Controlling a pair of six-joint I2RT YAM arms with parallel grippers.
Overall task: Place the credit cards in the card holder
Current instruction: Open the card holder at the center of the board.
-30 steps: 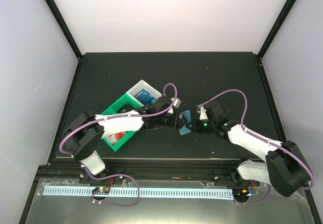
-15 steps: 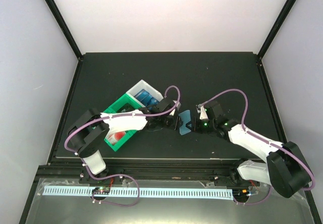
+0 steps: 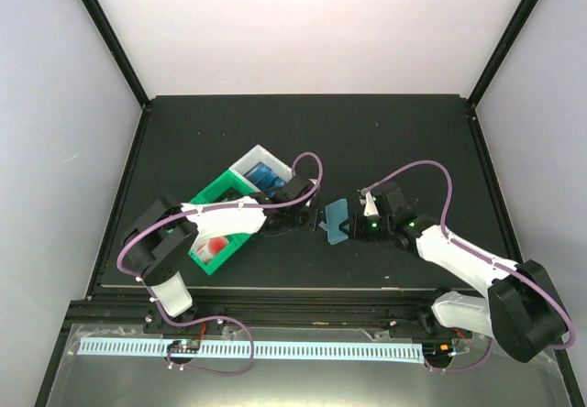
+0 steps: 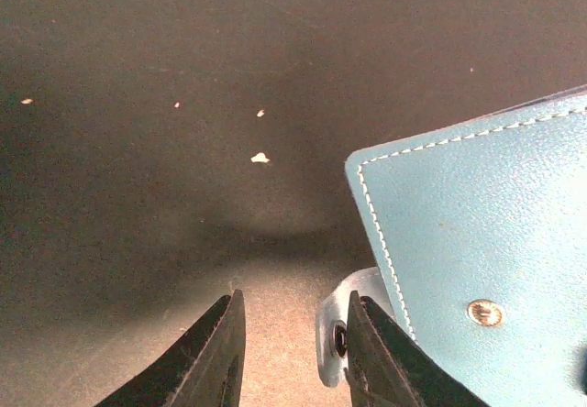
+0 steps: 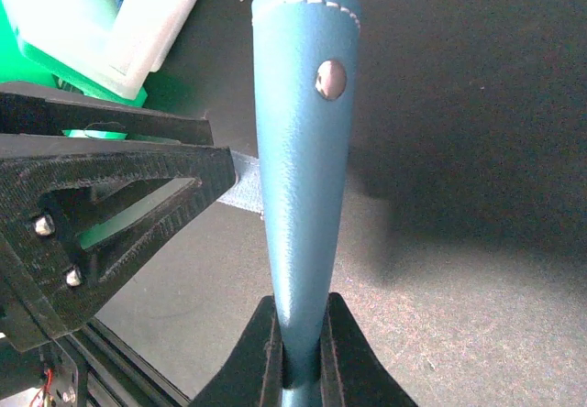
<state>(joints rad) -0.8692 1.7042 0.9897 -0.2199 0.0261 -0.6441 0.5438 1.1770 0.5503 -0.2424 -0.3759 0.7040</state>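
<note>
The teal card holder (image 3: 337,218) is held on edge above the mat by my right gripper (image 3: 356,228), which is shut on its lower end (image 5: 303,311). The closed wallet (image 5: 303,132) rises from the jaws, its snap stud near the top. My left gripper (image 3: 315,216) is open at the wallet's left side. In the left wrist view the clear snap tab (image 4: 353,320) lies just inside the right finger (image 4: 381,357), and the gap (image 4: 293,302) is otherwise empty. Blue credit cards (image 3: 265,176) lie in the white bin. A red-and-white card (image 3: 215,245) lies in the green bin.
The green bin (image 3: 204,208) and the white bin (image 3: 246,161) sit side by side at the left, under the left arm. They also show in the right wrist view's upper left corner (image 5: 55,54). The black mat (image 3: 394,141) is flat and meets the white wall at the back.
The wallet's flaps, splayed in a V one second ago, now sit closer together. The left gripper has shifted slightly at the wallet's left edge. The right gripper keeps its hold.
</note>
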